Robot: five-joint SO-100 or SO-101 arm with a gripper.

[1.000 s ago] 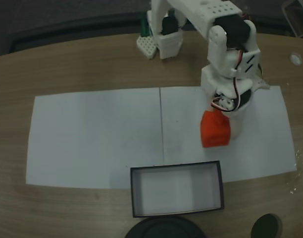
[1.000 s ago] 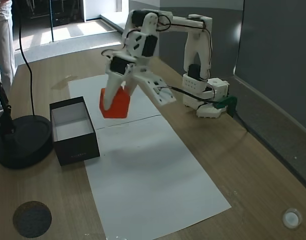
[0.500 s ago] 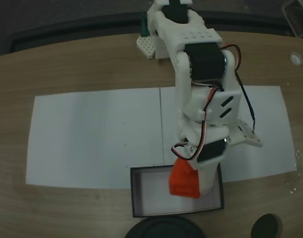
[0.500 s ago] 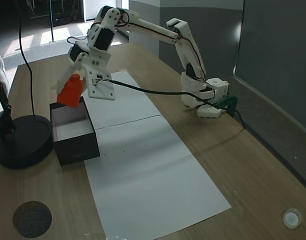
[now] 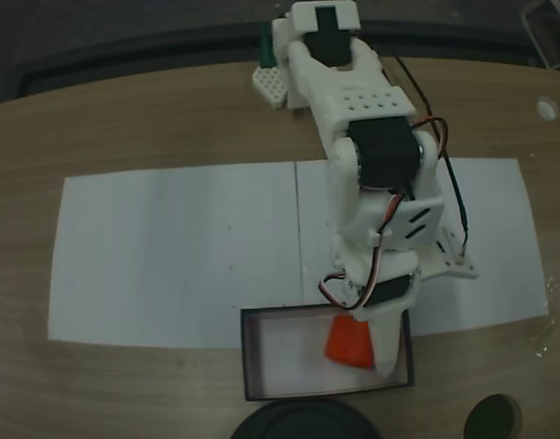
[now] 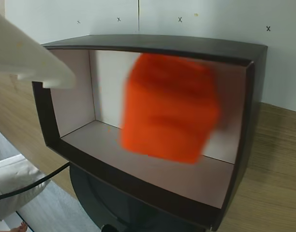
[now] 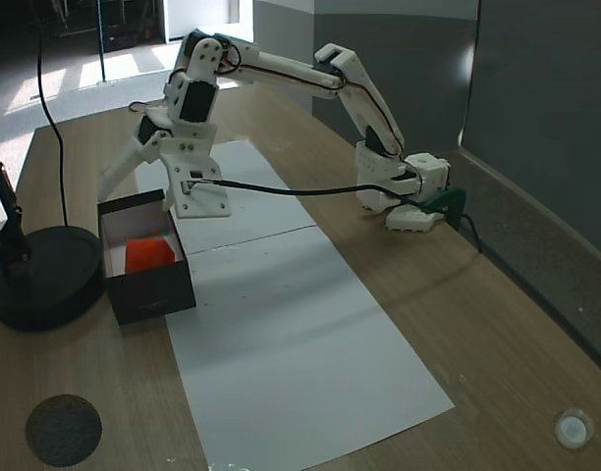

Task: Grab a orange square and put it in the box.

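The orange square (image 7: 149,254) is low inside the box (image 7: 148,289), free of the fingers. In the wrist view the orange square (image 6: 170,106) is motion-blurred in front of the box's pale floor and dark walls (image 6: 153,43). From above, the orange square (image 5: 350,343) shows in the right half of the box (image 5: 253,357). My gripper (image 7: 151,191) hangs open just above the box with nothing between its jaws. Seen from above, the gripper (image 5: 419,315) reaches over the box's right end. One white finger (image 6: 27,58) crosses the wrist view's upper left.
Two white paper sheets (image 5: 170,256) cover the wooden table behind the box. A black round stand base (image 7: 40,275) sits right beside the box, with a dark disc (image 7: 63,429) and a small white cap (image 7: 573,428) farther off. The arm's base (image 5: 294,73) is clamped at the far edge.
The gripper carried the orange square from above the paper to over the box, then opened. The square has dropped out of the jaws into the box.
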